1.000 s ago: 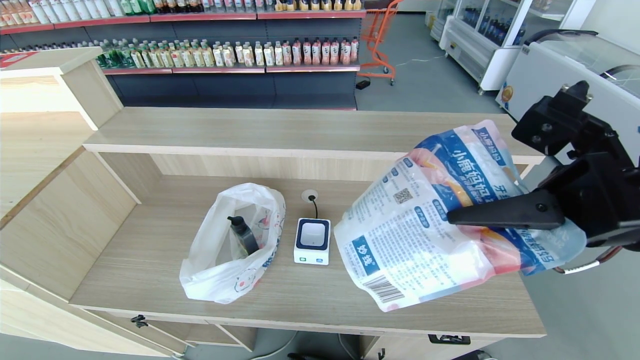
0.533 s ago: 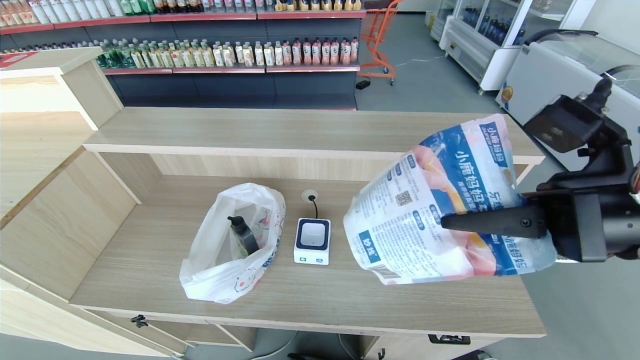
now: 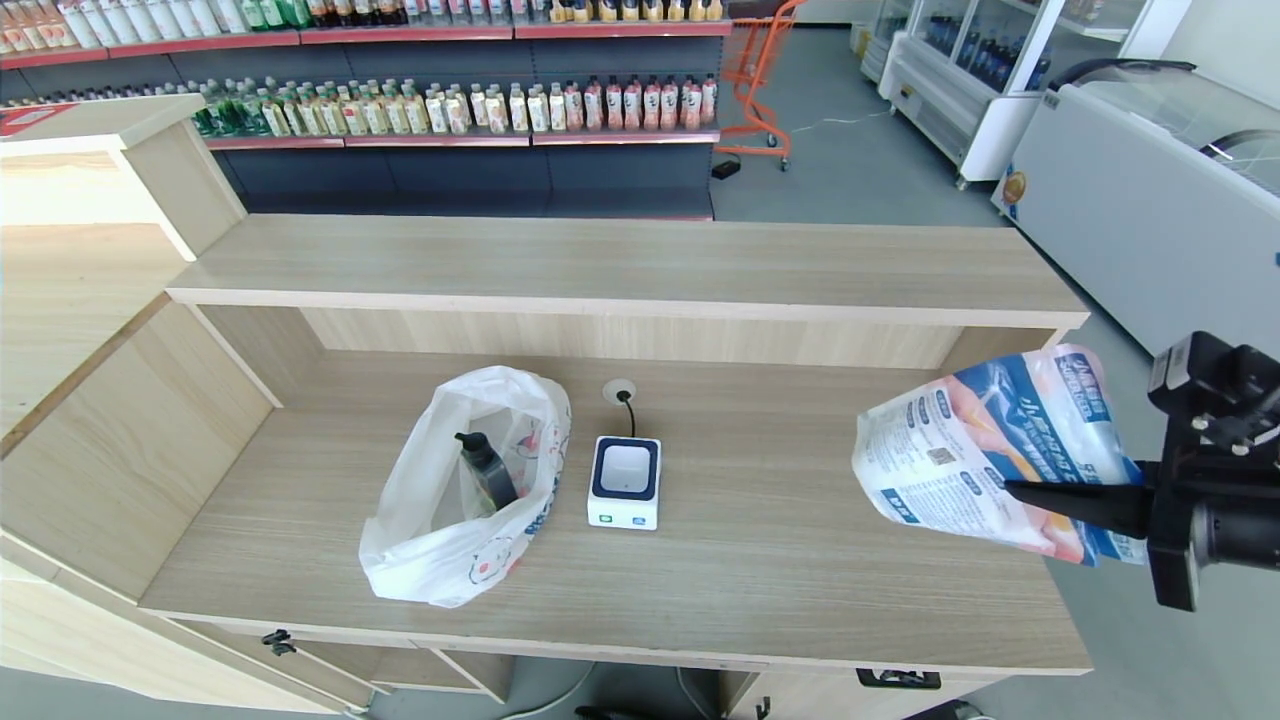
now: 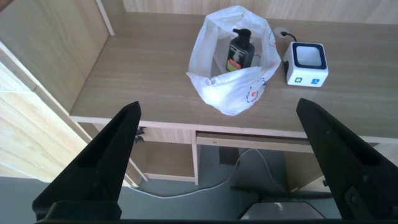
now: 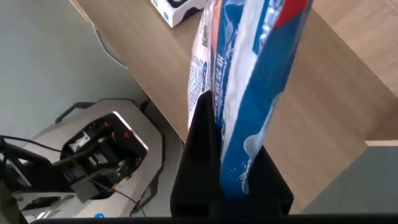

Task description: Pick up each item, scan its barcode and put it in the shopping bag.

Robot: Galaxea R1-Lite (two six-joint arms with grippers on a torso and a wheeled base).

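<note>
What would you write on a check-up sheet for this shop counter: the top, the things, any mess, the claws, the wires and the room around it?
Surface: wooden counter, flat.
Job's things: white shopping bag lies open with a dark pump bottle inside; scanner stands beside it; blue and white packet hangs in the air over the counter's right end.
Clutter: nothing seen.
Claws: right claw shut on the packet; left claw open and empty, off the counter on its near side.
Cables: the scanner's black cable runs into a hole in the counter.
Surroundings: shelves of drink bottles, an orange cart, freezers.
</note>
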